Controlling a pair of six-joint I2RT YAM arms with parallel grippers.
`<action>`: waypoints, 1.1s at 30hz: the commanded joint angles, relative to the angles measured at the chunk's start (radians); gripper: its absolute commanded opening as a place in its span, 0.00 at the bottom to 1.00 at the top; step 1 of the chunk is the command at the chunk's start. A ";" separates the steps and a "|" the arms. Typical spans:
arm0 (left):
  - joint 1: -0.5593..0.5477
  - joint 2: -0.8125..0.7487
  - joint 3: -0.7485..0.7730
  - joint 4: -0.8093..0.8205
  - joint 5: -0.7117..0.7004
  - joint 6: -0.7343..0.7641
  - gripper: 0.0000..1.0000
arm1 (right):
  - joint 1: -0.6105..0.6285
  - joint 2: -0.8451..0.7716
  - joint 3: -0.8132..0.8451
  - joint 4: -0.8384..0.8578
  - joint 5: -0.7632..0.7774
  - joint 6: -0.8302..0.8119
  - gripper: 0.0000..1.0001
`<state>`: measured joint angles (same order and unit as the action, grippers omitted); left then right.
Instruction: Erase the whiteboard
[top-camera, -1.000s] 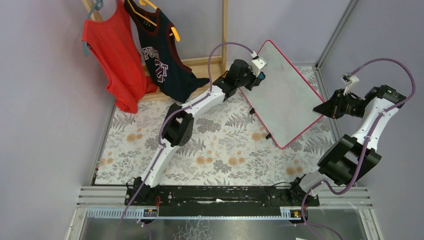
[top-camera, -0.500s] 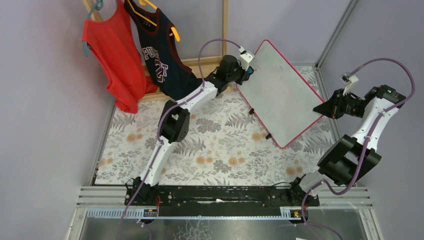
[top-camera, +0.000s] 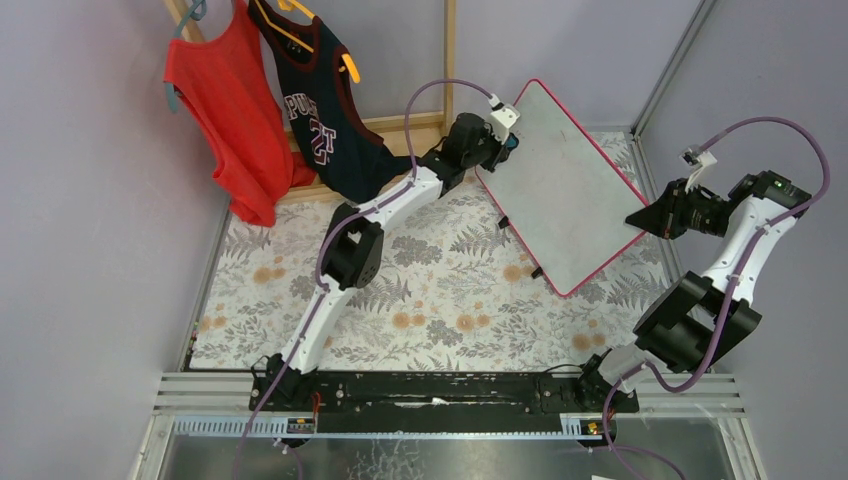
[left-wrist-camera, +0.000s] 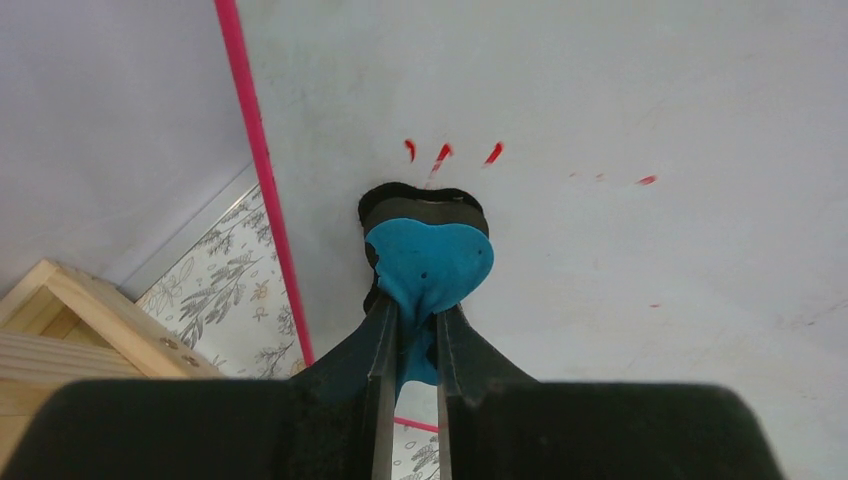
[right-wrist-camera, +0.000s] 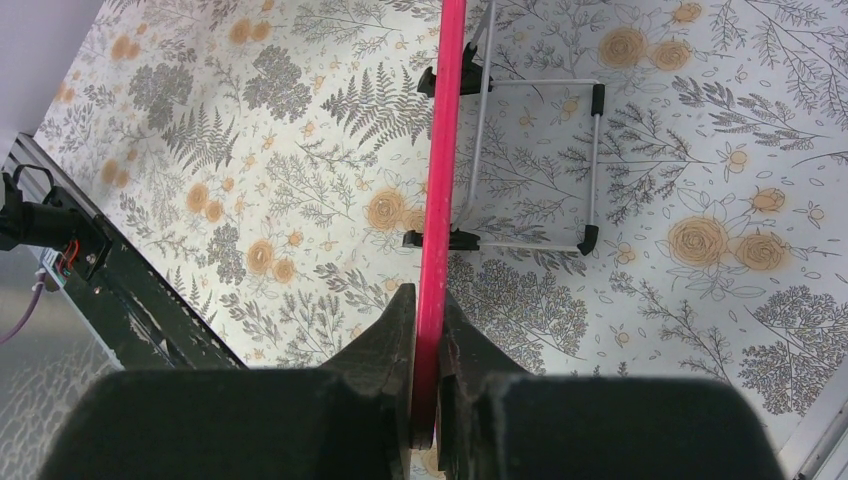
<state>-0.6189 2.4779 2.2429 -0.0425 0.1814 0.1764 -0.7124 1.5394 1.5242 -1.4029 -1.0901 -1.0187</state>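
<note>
The whiteboard (top-camera: 565, 185), white with a pink-red frame, stands tilted at the back right. In the left wrist view its face (left-wrist-camera: 620, 120) carries a few small red marks (left-wrist-camera: 440, 153). My left gripper (top-camera: 507, 143) is shut on a blue eraser (left-wrist-camera: 428, 262) with a black pad, pressed on the board near its left edge, just below the marks. My right gripper (top-camera: 640, 220) is shut on the board's pink-red frame (right-wrist-camera: 437, 210) at its right edge. The board's wire stand with black feet (right-wrist-camera: 590, 238) shows beneath.
A wooden rack (top-camera: 447, 60) with a red top (top-camera: 225, 100) and a dark jersey (top-camera: 320, 110) stands at the back left, close to my left arm. The floral tablecloth (top-camera: 420, 290) covers the table. Metal rails (top-camera: 655, 70) line the right side.
My left gripper with the eraser swept from the board's upper-left face to its left edge, then came back slightly right. The right gripper and board have not moved.
</note>
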 joint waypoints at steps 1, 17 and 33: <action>-0.024 -0.068 0.007 0.133 0.006 -0.010 0.00 | 0.074 0.010 -0.069 -0.069 0.189 -0.152 0.00; -0.013 -0.130 -0.051 0.316 0.000 -0.044 0.01 | 0.086 0.022 -0.071 -0.069 0.186 -0.143 0.00; 0.002 -0.096 -0.226 0.241 -0.050 0.013 0.00 | 0.087 0.012 -0.071 -0.068 0.176 -0.137 0.00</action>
<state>-0.6254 2.3619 2.0155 0.1993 0.1623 0.1654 -0.6868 1.5322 1.5162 -1.3968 -1.0931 -1.0416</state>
